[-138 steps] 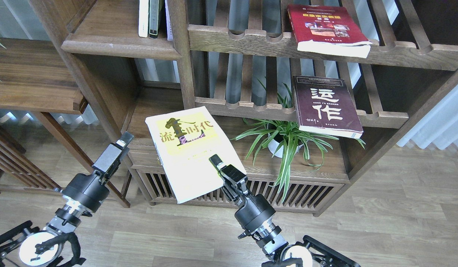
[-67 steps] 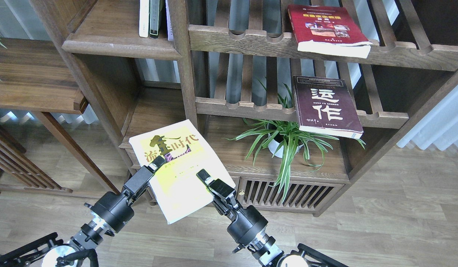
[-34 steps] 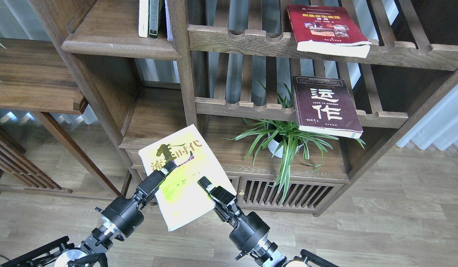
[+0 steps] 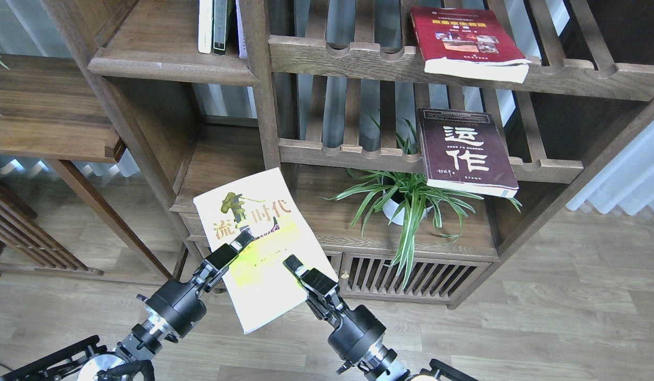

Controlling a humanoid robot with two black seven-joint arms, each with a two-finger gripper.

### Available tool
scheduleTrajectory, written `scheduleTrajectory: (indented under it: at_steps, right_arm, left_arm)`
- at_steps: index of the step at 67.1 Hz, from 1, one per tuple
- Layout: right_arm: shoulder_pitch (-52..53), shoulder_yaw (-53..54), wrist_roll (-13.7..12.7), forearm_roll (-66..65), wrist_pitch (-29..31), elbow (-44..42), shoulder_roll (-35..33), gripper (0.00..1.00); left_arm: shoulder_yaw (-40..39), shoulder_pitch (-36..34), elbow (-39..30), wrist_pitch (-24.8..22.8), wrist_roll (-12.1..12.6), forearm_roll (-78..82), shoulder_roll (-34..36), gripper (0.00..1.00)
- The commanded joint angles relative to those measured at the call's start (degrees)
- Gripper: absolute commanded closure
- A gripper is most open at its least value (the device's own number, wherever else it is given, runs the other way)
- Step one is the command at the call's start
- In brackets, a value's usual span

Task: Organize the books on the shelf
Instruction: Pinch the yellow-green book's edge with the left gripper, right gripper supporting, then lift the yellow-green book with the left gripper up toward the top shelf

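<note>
Holding the yellow-green book [image 4: 261, 238] between us, we have our left claw [image 4: 241, 241] on its left edge and our right claw [image 4: 294, 264] on its near right edge. Each claw meets the cover; whether the fingers of either are closed over the book's edge we cannot tell, since both are seen dark and end-on. The book is face up and tilted, its far corner over the front of the low cabinet surface [image 4: 348, 222], its near corner hanging out over the wooden floor [image 4: 544, 317].

To the right, the maroon book [image 4: 464, 151] lies flat on the lower slatted rack [image 4: 359, 153], its near edge jutting past the notched rail. Above it, the red book [image 4: 464, 39] lies on the upper slatted rack [image 4: 348, 58], also overhanging the rail. Both are well apart from our claws.

At far left, the solid plank shelf [image 4: 163, 47] carries a few upright books [image 4: 216, 26] against the post. A potted spider plant [image 4: 406, 198] stands on the cabinet surface, below the maroon book.
</note>
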Motion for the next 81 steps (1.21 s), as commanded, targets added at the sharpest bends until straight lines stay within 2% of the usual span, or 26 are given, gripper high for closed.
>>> scheduleTrajectory:
  at_steps: [1, 2, 12, 15, 16, 19, 36, 53, 68, 81]
  right_arm:
    - [0.0, -0.09, 0.18, 0.01, 0.0, 0.01, 0.01, 0.64]
    - [0.0, -0.09, 0.18, -0.07, 0.0, 0.01, 0.01, 0.58]
    - [0.09, 0.61, 0.27, 0.01, 0.0, 0.01, 0.01, 0.26]
    - [0.18, 0.7, 0.36, 0.1, 0.0, 0.1, 0.01, 0.2]
    - [0.35, 0.79, 0.45, 0.1, 0.0, 0.19, 0.01, 0.14]
    - [0.44, 0.79, 0.53, 0.1, 0.0, 0.19, 0.01, 0.1]
    - [0.7, 1.05, 0.62, 0.1, 0.0, 0.01, 0.01, 0.03]
    - [1.32, 5.36, 0.53, 0.01, 0.0, -0.6, 0.01, 0.03]
    - [1.58, 6.33, 0.53, -0.07, 0.0, -1.39, 0.01, 0.03]
    - [1.58, 8.96, 0.53, -0.16, 0.0, -2.71, 0.01, 0.03]
  left_arm:
    - [-0.31, 0.34, 0.0, -0.01, 0.06, 0.04, 0.29, 0.95]
    - [-0.39, 0.43, 0.0, -0.01, 0.06, 0.04, 0.29, 0.95]
    - [-0.39, 0.52, 0.09, -0.01, 0.15, 0.12, 0.2, 0.94]
    - [-0.39, 0.52, 0.09, -0.01, 0.15, 0.12, 0.2, 0.94]
    - [-0.39, 0.52, 0.09, -0.01, 0.15, 0.21, 0.2, 0.94]
    - [-0.39, 0.52, 0.09, -0.01, 0.15, 0.21, 0.29, 0.94]
    - [-0.57, 0.43, 0.53, -0.01, 0.85, 1.53, 0.99, 0.92]
    - [-3.64, 0.35, -0.26, -0.01, 0.94, 2.94, 1.34, 0.94]
    - [-6.01, 0.43, -0.52, -0.01, 0.94, 11.37, 4.15, 0.95]
    - [-8.48, 0.52, -0.79, -0.01, 0.94, 11.81, 5.73, 0.95]
